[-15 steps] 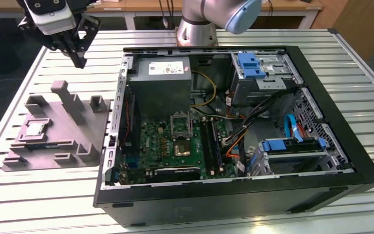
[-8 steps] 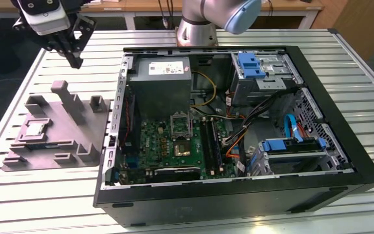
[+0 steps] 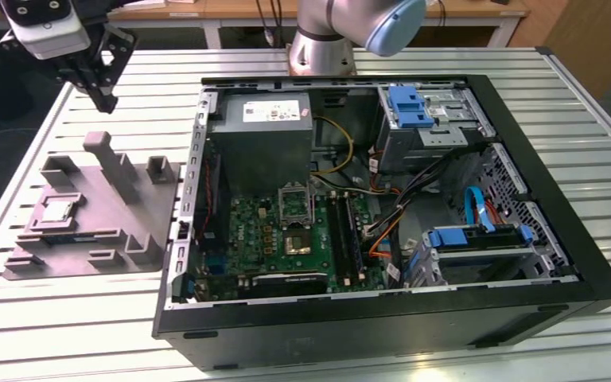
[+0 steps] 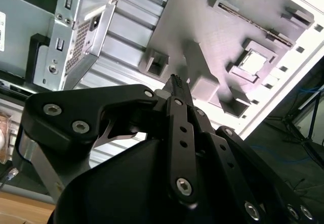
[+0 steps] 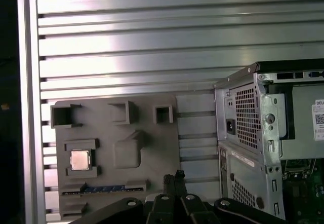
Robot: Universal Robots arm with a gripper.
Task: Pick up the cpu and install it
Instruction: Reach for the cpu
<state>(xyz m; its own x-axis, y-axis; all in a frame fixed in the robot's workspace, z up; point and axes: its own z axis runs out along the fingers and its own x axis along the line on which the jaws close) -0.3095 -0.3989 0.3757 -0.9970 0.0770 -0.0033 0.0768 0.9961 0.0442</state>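
The cpu (image 3: 56, 210) lies flat, pale metal top up, in a square recess of the grey fixture block (image 3: 141, 211). The recess is in the part of the block farthest from the open computer case (image 3: 560, 199). The gripper (image 3: 104, 99) hangs in the air over the block's posted end, well apart from the cpu and touching nothing. Both wrist views show the jaws pressed together at the tips and holding nothing. The step in hand looks like the approach for the pick. To do it well, the jaws would need to spread, centre squarely over the chip and take it by two opposite edges. The lift should stay level, so that it clears the recess walls without tilting. As for writing, the power-supply box (image 3: 268, 135) beyond the block, inside the case, carries a white printed label. No marking can be made out on the cpu's top.
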